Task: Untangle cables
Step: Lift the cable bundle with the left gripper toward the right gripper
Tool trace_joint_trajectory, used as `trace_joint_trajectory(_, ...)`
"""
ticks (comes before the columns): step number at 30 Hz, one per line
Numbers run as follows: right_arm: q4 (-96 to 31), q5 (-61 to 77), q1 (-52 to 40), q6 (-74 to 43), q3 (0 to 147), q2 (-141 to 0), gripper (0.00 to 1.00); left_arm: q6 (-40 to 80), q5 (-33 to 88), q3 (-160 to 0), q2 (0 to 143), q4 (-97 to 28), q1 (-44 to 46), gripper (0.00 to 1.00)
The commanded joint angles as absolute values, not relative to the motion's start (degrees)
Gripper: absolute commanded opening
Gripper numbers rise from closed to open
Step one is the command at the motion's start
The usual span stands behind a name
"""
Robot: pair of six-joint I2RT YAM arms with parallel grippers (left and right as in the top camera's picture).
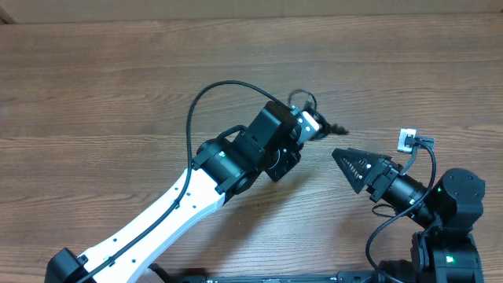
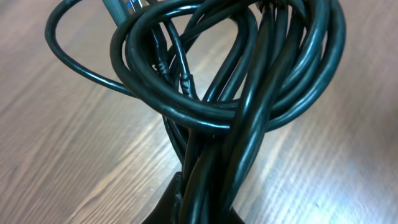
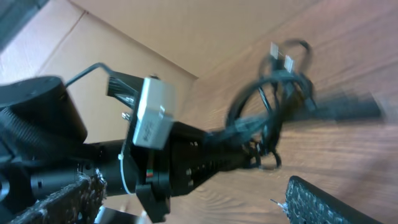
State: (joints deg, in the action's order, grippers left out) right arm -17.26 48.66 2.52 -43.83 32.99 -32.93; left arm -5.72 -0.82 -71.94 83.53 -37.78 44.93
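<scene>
**Cable bundle held by one arm, second arm facing it.** The cables (image 1: 305,100) hang near the middle of the table (image 1: 118,79), slightly toward its right edge. They form one knotted bundle of thin black cords. The left fingers (image 2: 184,206) are pressed onto the bundle's gathered stem. In the left wrist view the strands run down between the fingers, and the loops (image 2: 236,112) fan out beyond them, crossing one another several times. The loops hang clear of the table.

The right fingers (image 3: 323,199) are spread wide and hold nothing; one textured pad shows at each lower corner of the right wrist view. From above, their tip (image 1: 339,155) points toward the left edge of the table. It is near the bundle but apart from it.

The governing relation is this: the bundle lies ahead of the right fingers and a little toward the far edge. Its long axis runs away from the left fingers, toward the right edge of the table. Of the free ends, a dark plug faces the right arm and two pale connector tips (image 3: 280,59) point toward the far edge. The right arm is therefore judged the better placed to take a loose end. A short advance toward the far edge should bring one between its fingers, while the left arm anchors the stem.
</scene>
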Motion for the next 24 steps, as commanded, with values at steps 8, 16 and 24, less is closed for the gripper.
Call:
trace_joint_trajectory(8,-20.3,49.6,2.3,-63.3,34.4,-33.0,0.86,-13.3,7.1,-73.3,78.3,-38.1,45.1,0.04)
trace_joint_trajectory(16,-22.5,48.1,2.3,-62.5,34.4,-35.2,0.71,-20.9,13.4,-73.3,78.3,-36.6,47.8,0.04)
trace_joint_trajectory(24,-22.9,48.1,2.3,-61.1,34.4,-36.2,0.37,-18.7,11.2,-73.3,78.3,-32.9,48.7,0.04)
